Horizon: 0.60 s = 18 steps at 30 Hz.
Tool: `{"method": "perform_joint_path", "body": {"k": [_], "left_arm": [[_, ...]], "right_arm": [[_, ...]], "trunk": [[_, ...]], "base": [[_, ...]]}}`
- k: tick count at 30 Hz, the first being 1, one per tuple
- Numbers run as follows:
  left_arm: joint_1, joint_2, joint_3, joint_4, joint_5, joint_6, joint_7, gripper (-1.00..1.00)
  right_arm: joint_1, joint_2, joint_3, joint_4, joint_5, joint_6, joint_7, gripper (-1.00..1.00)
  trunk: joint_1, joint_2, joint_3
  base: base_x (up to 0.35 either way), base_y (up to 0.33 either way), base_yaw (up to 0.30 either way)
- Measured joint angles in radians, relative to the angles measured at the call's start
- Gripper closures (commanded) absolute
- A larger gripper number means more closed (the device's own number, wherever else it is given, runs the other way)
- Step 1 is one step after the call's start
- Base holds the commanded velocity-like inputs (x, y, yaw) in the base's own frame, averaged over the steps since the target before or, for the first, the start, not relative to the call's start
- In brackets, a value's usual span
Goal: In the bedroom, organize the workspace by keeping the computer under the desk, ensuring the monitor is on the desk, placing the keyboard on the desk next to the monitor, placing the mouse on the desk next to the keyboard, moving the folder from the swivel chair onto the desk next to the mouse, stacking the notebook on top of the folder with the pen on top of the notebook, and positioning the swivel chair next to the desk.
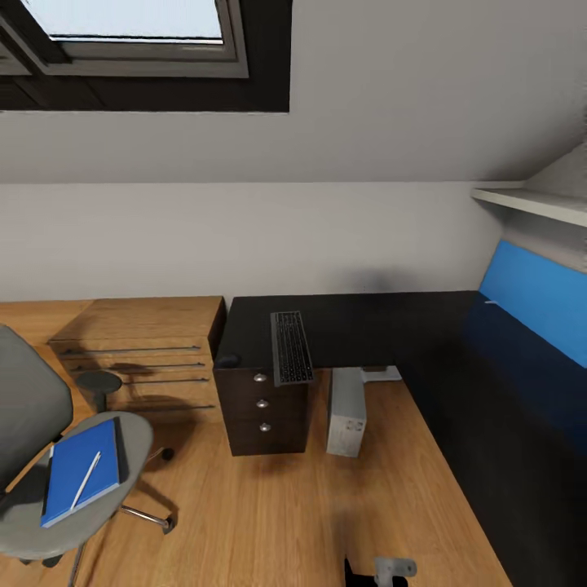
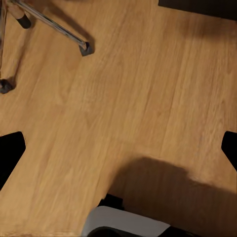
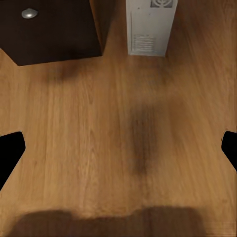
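A black L-shaped desk (image 1: 383, 330) fills the corner of an attic bedroom under a sloping white wall. The keyboard (image 1: 291, 347) lies on the tabletop above the drawer unit (image 1: 262, 412), its near end reaching the front edge. The three drawers carry round silver knobs. The computer (image 1: 347, 413), a light grey tower, stands upright on the wooden floor (image 1: 285, 505) under the desk, just beside the drawer unit on its right. A small dark rounded object (image 1: 227, 359) sits at the tabletop's left front corner; it is too small to identify. Along the desk's right wing a bright blue panel (image 1: 538, 302) leans at the wall, beneath a white shelf (image 1: 530, 201).

Left of the desk stands a light wooden dresser (image 1: 143, 355) with long bar handles. Nearer the camera, well apart from the desk, is the swivel chair (image 1: 49, 456); the folder (image 1: 81, 470) lies flat on its grey seat, with the pen (image 1: 86, 479) resting diagonally on top.

The left gripper (image 2: 118, 148) hangs over bare floor near the chair's chrome base (image 2: 54, 27), its dark fingertips (image 2: 11, 150) spread wide apart. The right gripper (image 3: 118, 148) is likewise wide open, holding nothing, above the floor before the computer and a drawer knob (image 3: 29, 13).
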Motion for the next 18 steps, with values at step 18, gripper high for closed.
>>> {"method": "perform_joint_path", "body": {"k": [18], "left_arm": [[0.000, 0.000, 0.000, 0.005, 0.000, 0.000, 0.000, -1.00]], "right_arm": [[0.000, 0.000, 0.000, 0.002, 0.000, 0.000, 0.000, -1.00]], "trunk": [[-0.069, 0.126, 0.057]], "base": [[-0.341, -0.006, 0.000]]}}
